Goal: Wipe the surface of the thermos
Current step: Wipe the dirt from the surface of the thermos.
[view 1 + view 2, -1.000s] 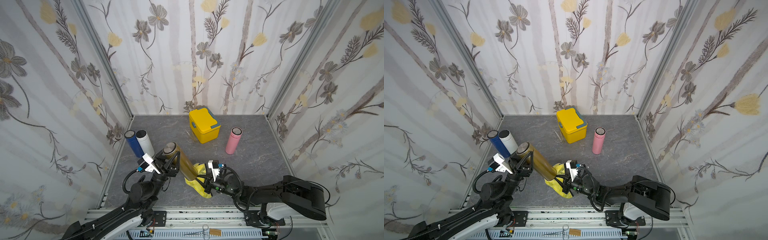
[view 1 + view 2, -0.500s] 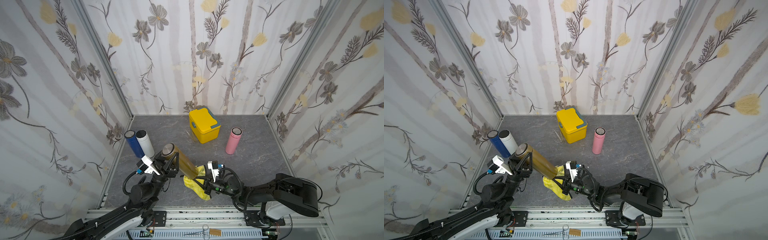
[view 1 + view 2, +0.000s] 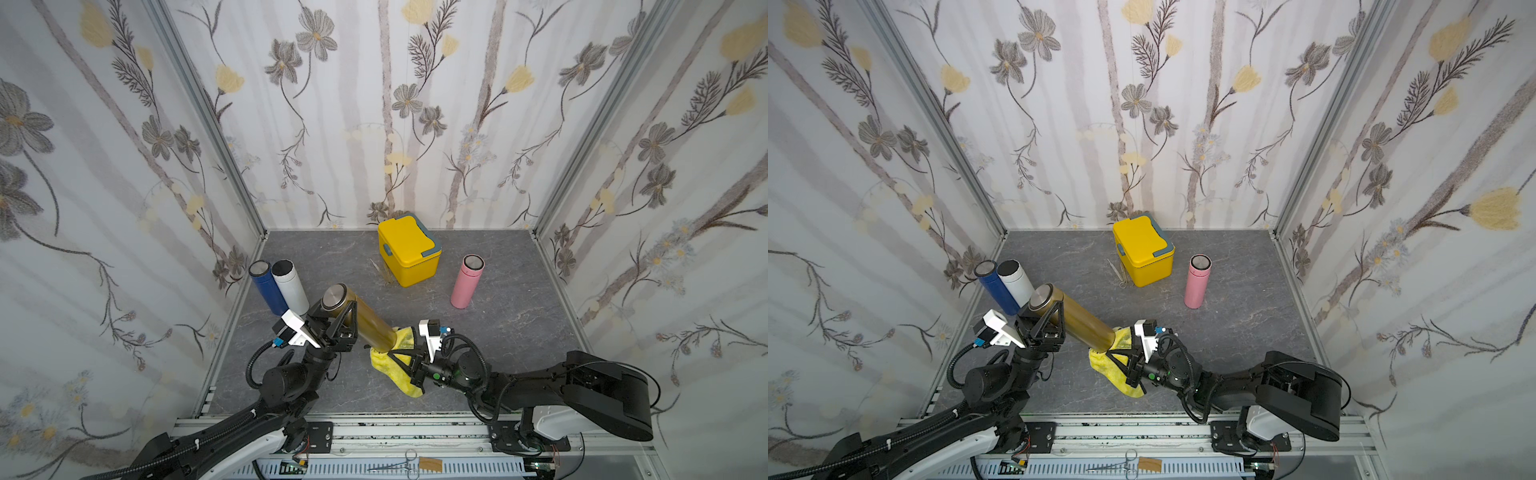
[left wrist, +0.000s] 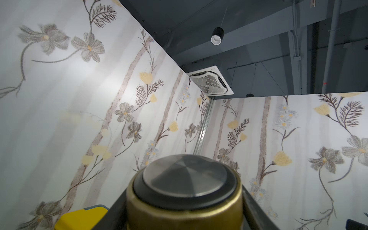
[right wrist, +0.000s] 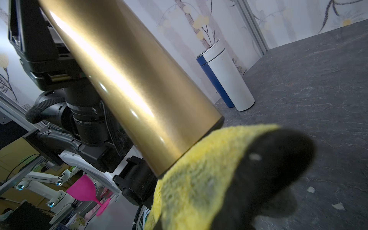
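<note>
A gold thermos (image 3: 368, 322) (image 3: 1084, 322) with a steel cap hangs tilted above the floor, cap toward the left wall. My left gripper (image 3: 347, 311) (image 3: 1054, 316) is shut on it just below the cap. In the left wrist view the thermos cap (image 4: 185, 175) fills the space between the jaws of the left gripper (image 4: 184, 219). A yellow cloth (image 3: 395, 368) (image 3: 1111, 368) is pressed against the thermos's lower end, and my right gripper (image 3: 402, 358) (image 3: 1123, 360) is shut on it. In the right wrist view the cloth (image 5: 199, 175) touches the thermos (image 5: 129, 79) at its bottom rim.
A blue thermos (image 3: 266, 286) and a white thermos (image 3: 291, 286) stand side by side against the left wall, close behind the gold one. A yellow box (image 3: 409, 249) sits at the back middle, with tweezers (image 3: 1115, 272) beside it. A pink thermos (image 3: 467, 282) stands to its right.
The cloth and my right gripper have stayed at the thermos's lower end. The thermos's cap end has stayed in place. Both grips are unchanged.
</note>
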Robot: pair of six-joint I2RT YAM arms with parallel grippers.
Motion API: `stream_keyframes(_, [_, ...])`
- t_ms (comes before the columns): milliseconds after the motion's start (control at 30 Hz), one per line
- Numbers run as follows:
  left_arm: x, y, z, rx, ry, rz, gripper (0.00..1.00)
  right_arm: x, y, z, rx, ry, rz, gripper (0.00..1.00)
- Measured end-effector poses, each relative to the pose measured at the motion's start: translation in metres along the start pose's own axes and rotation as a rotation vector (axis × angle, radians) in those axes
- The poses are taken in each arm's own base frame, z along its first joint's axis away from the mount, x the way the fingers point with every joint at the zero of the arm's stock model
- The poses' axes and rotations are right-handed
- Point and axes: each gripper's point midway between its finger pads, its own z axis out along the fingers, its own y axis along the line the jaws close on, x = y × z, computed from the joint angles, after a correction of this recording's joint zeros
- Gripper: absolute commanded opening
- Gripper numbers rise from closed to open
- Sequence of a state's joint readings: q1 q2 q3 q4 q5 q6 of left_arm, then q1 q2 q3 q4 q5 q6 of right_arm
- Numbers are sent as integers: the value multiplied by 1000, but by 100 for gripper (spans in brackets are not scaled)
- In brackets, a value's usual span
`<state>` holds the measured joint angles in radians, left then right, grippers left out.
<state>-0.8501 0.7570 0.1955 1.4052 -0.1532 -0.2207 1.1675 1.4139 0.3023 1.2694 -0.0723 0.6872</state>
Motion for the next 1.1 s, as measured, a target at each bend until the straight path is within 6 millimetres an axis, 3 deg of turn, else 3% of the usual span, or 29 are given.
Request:
stream_keyframes(133, [2,-1,0,11,-5,-18,0,5,-2,8,14,24,2,0])
stream_keyframes(300, [-5,11,-4,-59,-26,-15,0,14,4,14,-3,41,5,0])
stream_keyframes(433, [-4,15,-2,-79,-19,-19,0,5,6,4,-9,15,2,0])
stream_keyframes(600, [-1,7,3,-32,-10,-22,0,-10,-6,2,51,-28,-15,0])
stream_keyframes(867, [-1,0,1,1,13,-31,0,17,-4,22,23,49,-2,0])
stream_keyframes(967, [3,11,6,-70,27,-10,0,13,0,8,15,35,-7,0])
stream_keyframes(1100, [22,38,18,-212,70,97,0,-11,-4,-21,86,-38,-44,0])
